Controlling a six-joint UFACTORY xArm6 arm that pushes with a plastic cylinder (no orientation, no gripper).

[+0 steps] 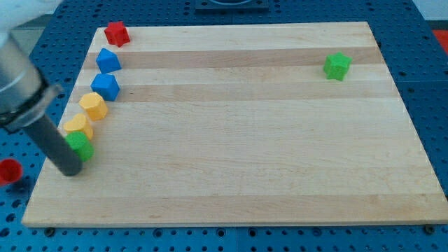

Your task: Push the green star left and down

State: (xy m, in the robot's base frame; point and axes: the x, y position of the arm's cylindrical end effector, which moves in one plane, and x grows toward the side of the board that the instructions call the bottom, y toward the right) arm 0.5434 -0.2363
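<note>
Starting from the near edge, my tip (71,171) stands at the view's bottom left on the wooden tabletop (245,161), touching or almost touching a green block (82,145), whose shape is round, though the rod hides part of it. The tool is only a plain dark rod with nothing to open or clench, so it holds nothing. Behind this block a line of blocks goes up along the left edge: a lower yellow block (78,126), an upper yellow block (93,106), a lower blue block (106,87), an upper blue block (108,61) and, at the far corner, a red star (117,33). The green star (337,66) lies alone near the view's top right, well apart from my tip and from every other block. I judge that the push has not yet begun and the step in hand is the approach. The next move calls for crossing the bare middle of the tabletop and coming round to the star's upper right side, so that the push goes left and down. The way there looks free, with much room on the wood. Beyond the tabletop there is a blue perforated base (420,238), and a small red object (8,171) lies on it at the view's left.
</note>
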